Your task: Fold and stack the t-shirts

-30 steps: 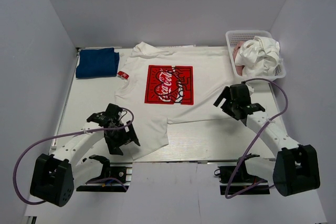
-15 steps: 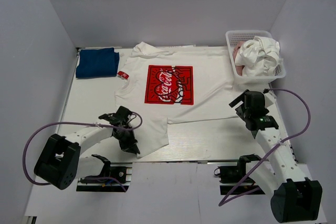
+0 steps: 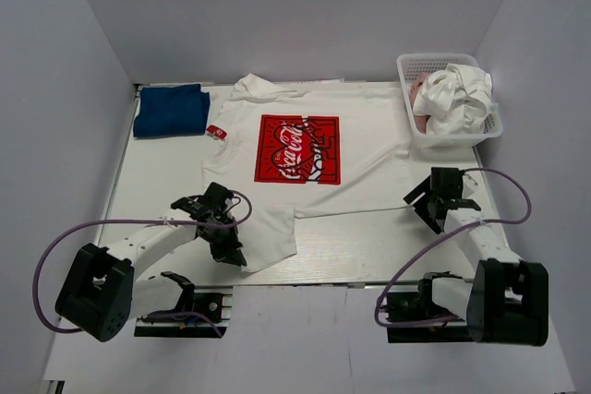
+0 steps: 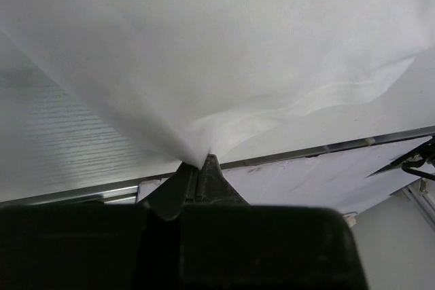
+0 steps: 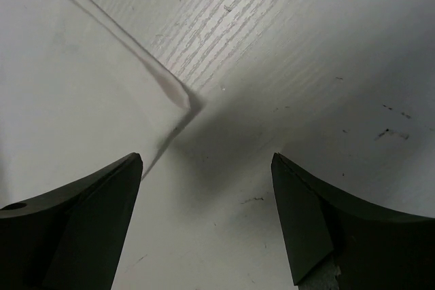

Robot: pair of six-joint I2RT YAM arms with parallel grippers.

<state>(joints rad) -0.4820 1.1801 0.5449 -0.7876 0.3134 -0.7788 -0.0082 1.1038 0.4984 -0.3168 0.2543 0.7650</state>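
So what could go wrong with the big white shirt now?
1. The left gripper pinches only a small tip of the shirt, so the cloth might slip out when pulled.
2. The right gripper is open and holds nothing. The shirt's corner lies just ahead of it, so it might close on bare table, and the fold would come out crooked.

I have bare bench beneath my right claw, fingers spread beside the white t-shirt corner; the mesh basket crowds the far right.
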